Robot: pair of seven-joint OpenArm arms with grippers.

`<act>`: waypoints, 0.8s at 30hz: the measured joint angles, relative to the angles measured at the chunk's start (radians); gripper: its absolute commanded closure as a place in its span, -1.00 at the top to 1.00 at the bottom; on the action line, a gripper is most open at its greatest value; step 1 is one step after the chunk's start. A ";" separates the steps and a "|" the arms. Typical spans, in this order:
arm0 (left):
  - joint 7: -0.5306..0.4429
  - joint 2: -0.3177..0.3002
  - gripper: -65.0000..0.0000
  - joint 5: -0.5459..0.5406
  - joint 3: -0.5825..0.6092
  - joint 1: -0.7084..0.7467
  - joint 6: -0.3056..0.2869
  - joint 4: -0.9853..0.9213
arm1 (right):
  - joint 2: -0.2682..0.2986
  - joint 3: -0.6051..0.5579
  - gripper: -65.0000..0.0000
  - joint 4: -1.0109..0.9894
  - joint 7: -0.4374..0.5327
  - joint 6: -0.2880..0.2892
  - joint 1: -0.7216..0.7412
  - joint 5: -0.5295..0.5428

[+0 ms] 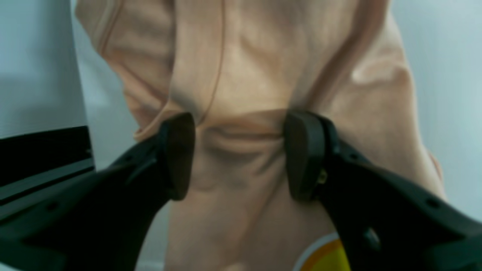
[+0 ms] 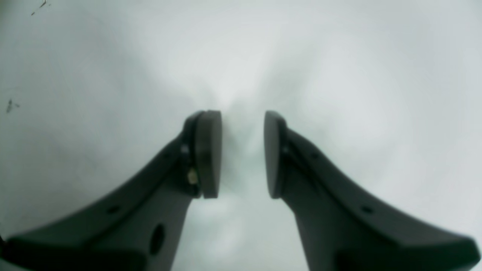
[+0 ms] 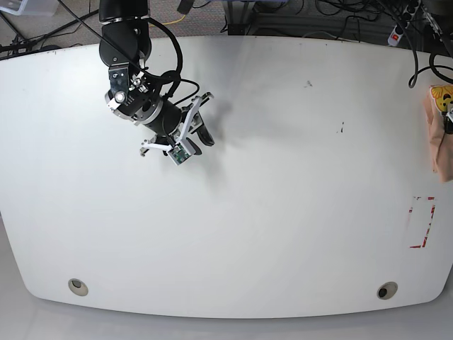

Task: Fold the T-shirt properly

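Note:
The peach T-shirt (image 1: 256, 67) fills the left wrist view, wrinkled and bunched. My left gripper (image 1: 243, 154) is part open above it, holding nothing yet. A bit of yellow print (image 1: 327, 256) shows at the bottom. In the base view the T-shirt (image 3: 437, 138) is a small bundle at the table's far right edge, and the left arm is almost wholly out of frame. My right gripper (image 2: 243, 154) hangs open over bare white table with nothing between its fingers. It sits at the back left (image 3: 204, 133), far from the shirt.
The white table (image 3: 283, 177) has a red tape mark (image 3: 423, 223) near its right edge and two round holes (image 3: 78, 286) (image 3: 386, 290) along the front. Cables lie beyond the back edge. A dark ledge (image 1: 41, 158) shows left of the shirt.

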 measured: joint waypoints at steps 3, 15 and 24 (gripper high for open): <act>0.011 -0.012 0.06 0.000 0.003 0.000 0.000 0.001 | 0.000 0.000 -0.45 0.001 0.002 0.000 -0.013 0.000; 0.104 0.031 0.07 0.008 0.002 0.018 0.001 0.380 | 0.039 0.007 -0.45 0.021 0.003 -0.005 -0.035 -0.001; 0.104 0.300 0.08 0.019 0.048 0.032 0.048 0.636 | 0.040 0.099 -0.45 -0.016 0.144 -0.016 -0.003 -0.130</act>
